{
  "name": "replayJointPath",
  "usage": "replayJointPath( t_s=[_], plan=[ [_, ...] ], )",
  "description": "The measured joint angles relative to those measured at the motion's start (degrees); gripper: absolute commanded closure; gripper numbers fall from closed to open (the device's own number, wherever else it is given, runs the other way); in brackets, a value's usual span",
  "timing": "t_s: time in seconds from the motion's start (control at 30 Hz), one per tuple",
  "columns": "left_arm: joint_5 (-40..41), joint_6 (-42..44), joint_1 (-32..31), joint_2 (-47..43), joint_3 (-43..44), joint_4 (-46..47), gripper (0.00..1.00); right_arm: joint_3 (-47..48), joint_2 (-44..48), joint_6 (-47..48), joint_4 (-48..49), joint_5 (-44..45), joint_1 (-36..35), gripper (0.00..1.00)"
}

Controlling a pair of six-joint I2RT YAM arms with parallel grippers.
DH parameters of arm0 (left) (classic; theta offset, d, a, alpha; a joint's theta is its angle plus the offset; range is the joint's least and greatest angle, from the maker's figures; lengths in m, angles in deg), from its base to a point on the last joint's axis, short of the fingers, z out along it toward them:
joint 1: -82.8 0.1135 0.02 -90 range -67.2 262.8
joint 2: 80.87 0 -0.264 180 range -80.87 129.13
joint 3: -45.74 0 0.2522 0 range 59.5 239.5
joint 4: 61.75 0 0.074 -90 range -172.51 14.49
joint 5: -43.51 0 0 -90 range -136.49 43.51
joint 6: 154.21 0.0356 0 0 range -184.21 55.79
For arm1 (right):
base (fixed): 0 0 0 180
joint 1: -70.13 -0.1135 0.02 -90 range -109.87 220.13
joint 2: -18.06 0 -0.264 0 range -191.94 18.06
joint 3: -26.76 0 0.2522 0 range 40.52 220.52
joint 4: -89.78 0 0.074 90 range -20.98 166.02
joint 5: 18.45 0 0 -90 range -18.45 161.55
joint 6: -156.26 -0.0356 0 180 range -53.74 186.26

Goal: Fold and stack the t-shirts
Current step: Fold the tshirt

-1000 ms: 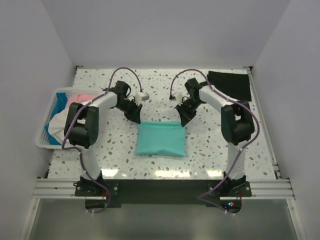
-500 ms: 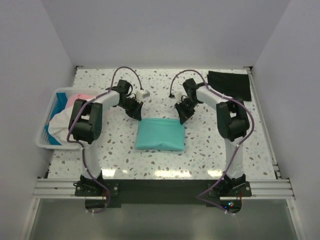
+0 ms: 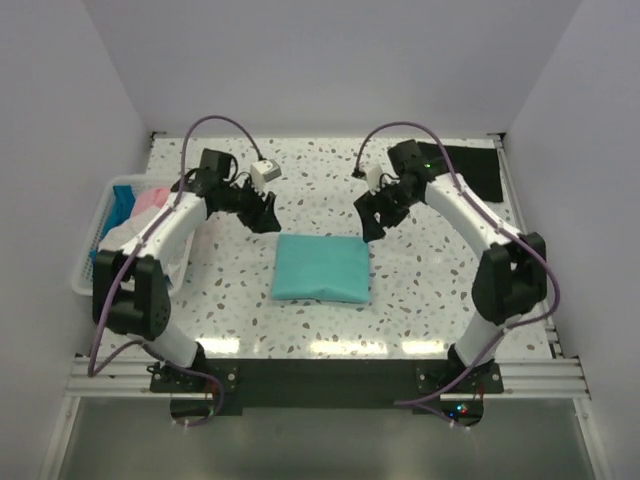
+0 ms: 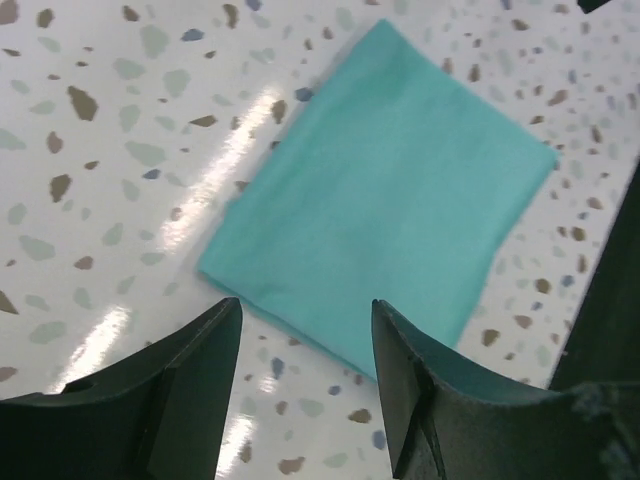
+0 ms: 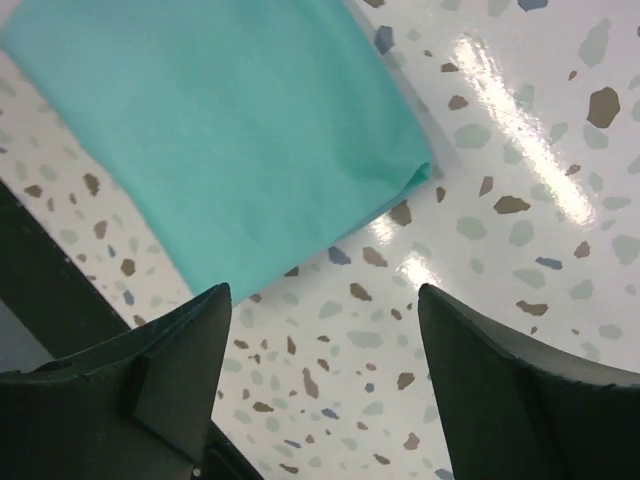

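Note:
A teal-green t-shirt (image 3: 320, 268) lies folded into a flat rectangle in the middle of the table, also filling much of the left wrist view (image 4: 385, 190) and the right wrist view (image 5: 210, 140). My left gripper (image 3: 267, 214) (image 4: 306, 306) hovers open just beyond the shirt's far left corner, holding nothing. Off the far right corner hangs my right gripper (image 3: 372, 226) (image 5: 323, 291), open and empty too. A folded black t-shirt (image 3: 468, 170) lies at the back right. Pink (image 3: 153, 198), bright blue (image 3: 121, 199) and white (image 3: 122, 240) t-shirts sit bunched in the basket.
The white slatted basket (image 3: 84, 285) stands at the table's left edge, close beside the left arm's elbow. White walls close in the table on three sides. The arm bases and a metal rail (image 3: 320, 375) run along the near edge.
Both grippers have opened, let go of the teal shirt's far edge and drawn up and back from it. The shirt stays flat where it was laid.

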Motion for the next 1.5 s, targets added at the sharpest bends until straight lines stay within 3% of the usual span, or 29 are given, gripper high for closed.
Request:
replayJointPath(
  t_s=[0.13,0.23,0.4,0.63,0.93,1.23,1.37,1.5],
  plan=[
    [-6.2,-7.1,-0.7,-9.5,-6.9,3.0,0.38,-5.5,10.3,-4.2,0.0,-5.5,-0.4,0.14],
    [-9.5,-14.8,-3.5,-11.5,-13.6,7.8,0.38,-12.0,13.1,-9.6,4.3,-9.3,-2.7,0.07],
    [-11.5,-28.2,-10.1,-8.8,-22.1,15.7,0.39,-21.3,10.3,-20.0,11.4,-15.3,-9.6,0.08],
    [-11.9,-38.0,-10.7,-4.2,-23.7,23.2,0.40,-22.0,4.7,-28.8,19.7,-20.6,-10.8,0.13],
    [-11.1,-36.6,-10.8,6.7,-25.2,23.2,0.44,-27.2,-4.5,-31.3,22.3,-23.1,-10.4,0.14],
    [-20.7,-31.6,-6.1,17.1,-16.7,17.7,0.45,-22.4,-8.4,-29.8,18.7,-25.9,-5.7,0.15],
    [-19.3,-26.1,-5.3,16.1,-12.4,15.6,0.42,-21.2,-6.7,-29.2,19.4,-24.6,-4.9,0.15],
    [-19.7,-23.8,-6.3,9.4,-13.9,13.5,0.41,-21.3,-0.2,-30.5,20.3,-25.2,-6.6,0.15]
  ],
)
